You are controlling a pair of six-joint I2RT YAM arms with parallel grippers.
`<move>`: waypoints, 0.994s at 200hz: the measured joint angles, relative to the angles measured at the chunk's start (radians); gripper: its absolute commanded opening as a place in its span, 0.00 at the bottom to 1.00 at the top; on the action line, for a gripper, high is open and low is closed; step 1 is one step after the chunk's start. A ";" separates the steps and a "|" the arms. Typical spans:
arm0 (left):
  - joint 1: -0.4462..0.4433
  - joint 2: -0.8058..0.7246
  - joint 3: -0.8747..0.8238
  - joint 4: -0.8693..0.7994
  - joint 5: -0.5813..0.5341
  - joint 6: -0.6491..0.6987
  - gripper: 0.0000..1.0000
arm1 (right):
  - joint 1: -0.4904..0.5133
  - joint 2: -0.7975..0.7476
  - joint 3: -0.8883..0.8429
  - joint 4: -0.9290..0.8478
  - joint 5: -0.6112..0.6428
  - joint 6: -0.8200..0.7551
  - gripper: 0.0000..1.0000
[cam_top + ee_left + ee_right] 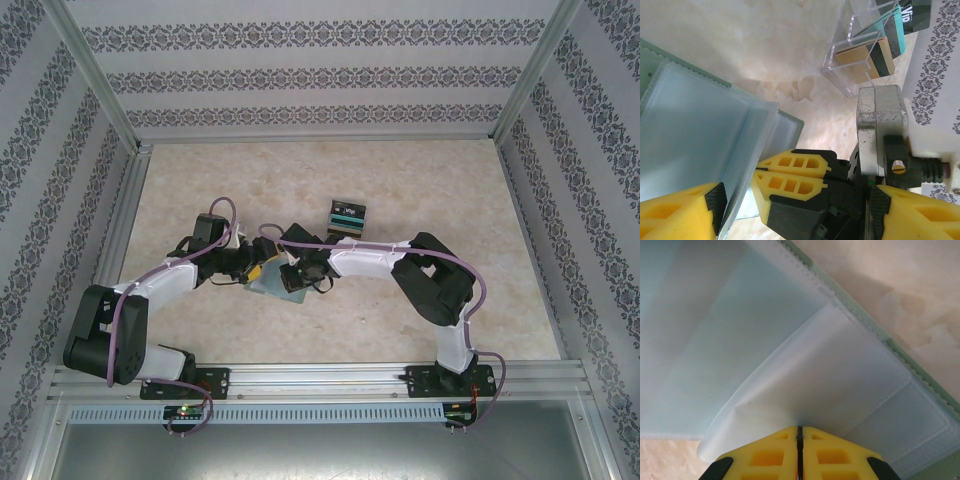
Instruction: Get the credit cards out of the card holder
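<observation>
Item 1: my right pincer, closed tight on the card holder, pinching its pale inner sleeve.
Item 2: my left pincer, jaws wide apart, clamping nothing, at the holder's edge.
Item 3: credit cards, upright in a clear box beyond the holder.

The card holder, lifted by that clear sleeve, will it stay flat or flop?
Probably floppy: the pale sleeve of the card holder curves and puckers where the shut jaws of the right gripper pinch it. Likely light, since it looks like thin stitched sheets. The glossy plastic might slip from the pinch.
</observation>
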 measured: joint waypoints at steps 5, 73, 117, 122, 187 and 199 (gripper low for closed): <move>0.000 0.000 0.000 0.000 0.003 -0.001 0.78 | 0.000 0.000 0.000 0.000 0.000 0.000 0.11; -0.009 0.000 -0.005 0.010 0.019 -0.015 0.78 | 0.000 -0.017 -0.026 0.023 0.012 0.010 0.14; -0.061 0.006 -0.005 0.032 0.021 -0.022 0.78 | -0.007 -0.078 -0.097 0.031 0.044 0.030 0.15; -0.066 0.009 -0.004 0.034 0.021 -0.022 0.78 | -0.007 -0.080 -0.101 0.032 0.045 0.032 0.15; -0.073 0.016 -0.005 0.042 0.020 -0.022 0.77 | -0.007 -0.108 -0.134 0.044 0.082 0.056 0.20; -0.077 0.023 -0.004 0.053 0.021 -0.026 0.77 | -0.007 -0.109 -0.137 0.045 0.093 0.061 0.20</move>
